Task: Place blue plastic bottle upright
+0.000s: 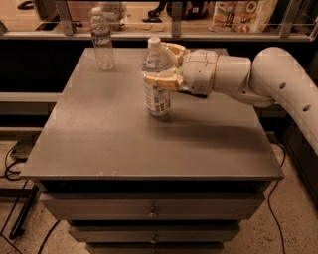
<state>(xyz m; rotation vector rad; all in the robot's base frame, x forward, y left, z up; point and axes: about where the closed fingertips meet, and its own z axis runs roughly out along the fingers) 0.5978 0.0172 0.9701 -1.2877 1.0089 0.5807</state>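
Observation:
The blue plastic bottle [158,99] is clear with a white cap and a white label with dark print. It stands upright near the middle back of the grey table [99,144], its base on or just above the top. My gripper [155,63] reaches in from the right and is shut on the bottle's upper body. One tan finger [160,81] crosses the front of the bottle, and the other is behind its shoulder.
A slimmer clear bottle [102,39] stands upright at the table's back left corner. A rail and a shelf with a printed bag [243,15] run behind the table. Drawers [151,213] sit below the top. Cables [12,163] lie on the floor at left.

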